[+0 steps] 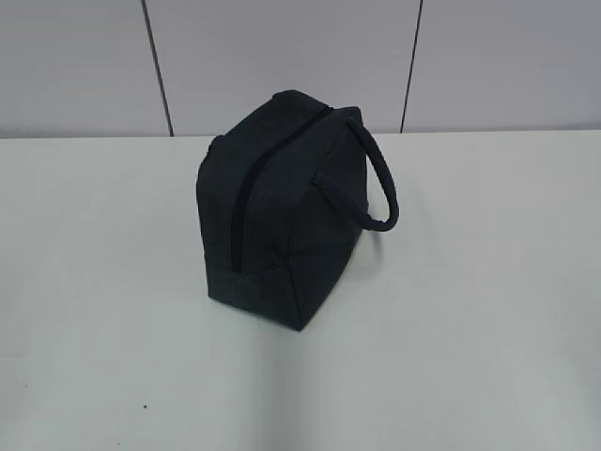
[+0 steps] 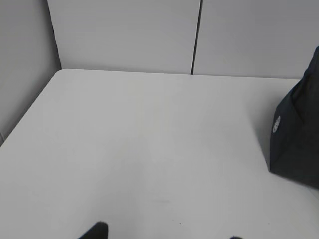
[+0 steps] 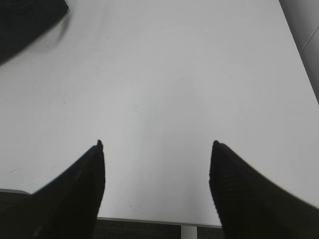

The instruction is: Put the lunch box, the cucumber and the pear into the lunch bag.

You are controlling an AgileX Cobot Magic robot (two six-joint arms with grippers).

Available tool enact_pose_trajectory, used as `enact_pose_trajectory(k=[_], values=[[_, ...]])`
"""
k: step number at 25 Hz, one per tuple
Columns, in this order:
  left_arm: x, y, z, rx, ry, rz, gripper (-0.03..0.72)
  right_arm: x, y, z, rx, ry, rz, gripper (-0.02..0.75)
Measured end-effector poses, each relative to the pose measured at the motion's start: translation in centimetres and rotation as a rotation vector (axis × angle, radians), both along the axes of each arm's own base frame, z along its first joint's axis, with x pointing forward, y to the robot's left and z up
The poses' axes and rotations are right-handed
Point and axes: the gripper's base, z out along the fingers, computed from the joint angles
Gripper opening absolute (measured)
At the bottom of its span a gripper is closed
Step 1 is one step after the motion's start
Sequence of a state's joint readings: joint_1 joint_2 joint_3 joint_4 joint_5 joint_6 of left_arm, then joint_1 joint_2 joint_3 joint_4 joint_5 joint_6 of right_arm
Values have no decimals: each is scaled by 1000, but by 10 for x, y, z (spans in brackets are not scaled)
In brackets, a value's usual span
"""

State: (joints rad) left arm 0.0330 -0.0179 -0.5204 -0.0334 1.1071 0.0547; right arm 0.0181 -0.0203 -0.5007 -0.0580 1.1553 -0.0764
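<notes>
The dark navy lunch bag [image 1: 282, 207] stands upright in the middle of the white table, its zipper line [image 1: 246, 202] running along the top and its loop handle [image 1: 377, 178] hanging to the right. The zipper looks shut. One end of the lunch bag [image 2: 296, 134] shows at the right edge of the left wrist view, and a corner of the lunch bag [image 3: 25, 20] at the top left of the right wrist view. My left gripper [image 2: 166, 235] is open over bare table, only its tips showing. My right gripper [image 3: 157, 144] is open and empty. The lunch box, cucumber and pear are out of view.
Grey wall panels [image 1: 282, 56] close off the back of the table. The table's near edge [image 3: 159, 221] lies just under my right gripper. The table's left edge [image 2: 27, 119] runs beside a side wall. Neither arm shows in the exterior view.
</notes>
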Motion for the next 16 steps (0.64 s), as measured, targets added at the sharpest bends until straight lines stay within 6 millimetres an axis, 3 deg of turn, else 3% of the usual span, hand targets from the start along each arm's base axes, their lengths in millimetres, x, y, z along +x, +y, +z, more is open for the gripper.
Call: enact_pose_trajectory(k=[16], values=[[0,0,0,0,0,0,433,0,0,0,0,0,-2,512]])
